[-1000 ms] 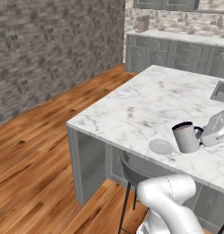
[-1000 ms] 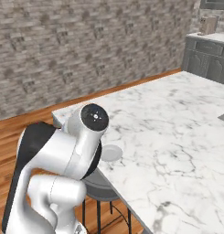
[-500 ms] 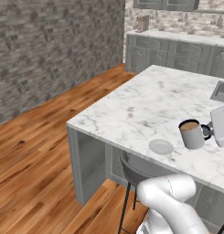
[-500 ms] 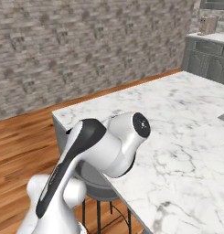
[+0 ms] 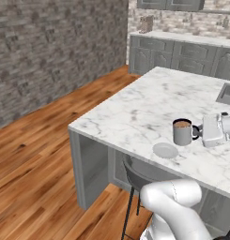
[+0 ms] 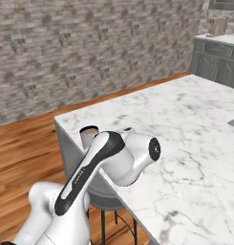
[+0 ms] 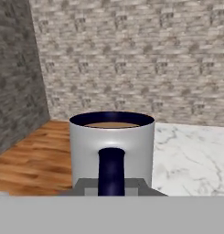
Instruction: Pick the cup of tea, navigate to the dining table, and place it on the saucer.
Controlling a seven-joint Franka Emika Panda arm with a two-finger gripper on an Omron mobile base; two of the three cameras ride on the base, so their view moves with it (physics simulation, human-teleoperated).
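Observation:
The cup of tea (image 5: 183, 132) is a grey mug with a dark rim and brown liquid, held upright just over the dining table (image 5: 135, 112). My gripper (image 5: 201, 133) reaches in from the right, shut on the cup's dark handle. The saucer (image 5: 165, 150) lies on the marble near the table's front edge, just in front and left of the cup. In the hand view the cup (image 7: 112, 141) stands close up with its handle (image 7: 111, 171) facing me. In the right base view the cup (image 6: 89, 136) peeks out behind my arm, which hides the saucer.
A dark stool (image 5: 135, 174) is tucked under the table's near edge. A sink (image 5: 227, 93) is set into the marble at the right. Grey wall cabinets with a counter (image 5: 182, 51) stand at the back. Wood floor (image 5: 36, 154) and a brick wall lie to the left.
The cup has gone from tilted to upright and shifted a little left, closer to the saucer. My arm has swung across the right base view. The grip stays shut.

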